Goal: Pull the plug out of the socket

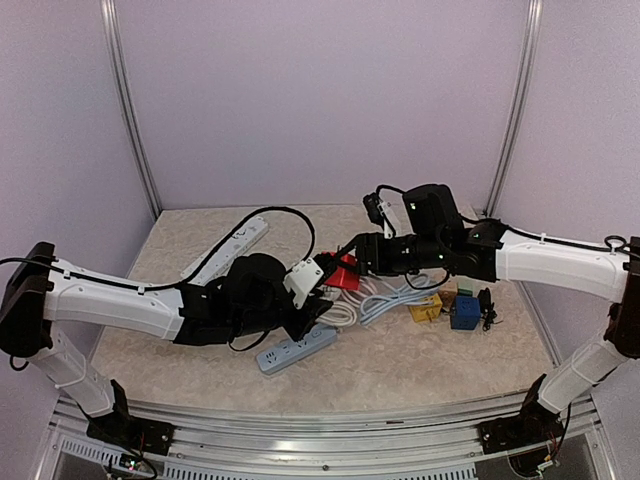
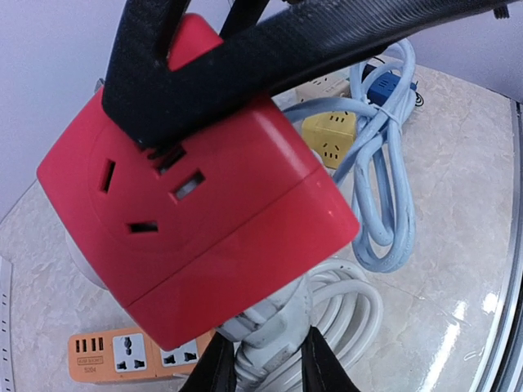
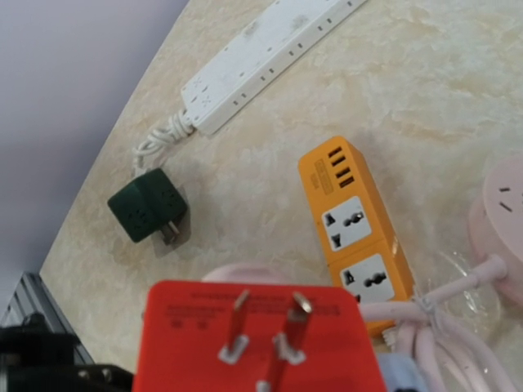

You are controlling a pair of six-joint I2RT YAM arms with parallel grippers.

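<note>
The red socket cube point(image 2: 204, 220) hung in the air above the table point(image 2: 458, 245), a little right of centre in the overhead view. The right gripper point(image 1: 338, 266) was clamped on it, and its black fingers point(image 2: 270, 57) lay across the cube's upper faces. At the cube's 6 o'clock in the left wrist view, a white plug point(image 2: 265, 327) ran up under the cube's lower edge. The left gripper point(image 2: 268, 369) was pressed in on this plug, one finger on each side of its body. The cube's edge hid the joint itself, so I could not tell whether the plug was fully seated or already partly out. I judged the step in hand to be the separation itself, with both grips set and only the pull left to make. It would go best as a straight draw along the line of the plug's pins, the left arm moving toward 6 o'clock away from the cube while the right arm stayed rigid or eased the opposite way. Any twist or sideways lever would jam the pins, and it could also roll the smooth cube out of the right fingers, which looked to hold it near one corner. The cube's own prongs point(image 3: 261, 335) stood bare, facing the right wrist camera, and needed to stay away from anything nearby. The plug's white cable point(image 2: 351, 310) lay coiled at 4 o'clock from the cube. A pale blue cable point(image 2: 384, 188) lay at 3 o'clock, a yellow cube point(image 2: 328, 137) at 2 o'clock and an orange power strip point(image 2: 131, 353) at 7 o'clock. A short, slow pull would therefore be wise, so that the white coil paid out slack without dragging these along.
</note>
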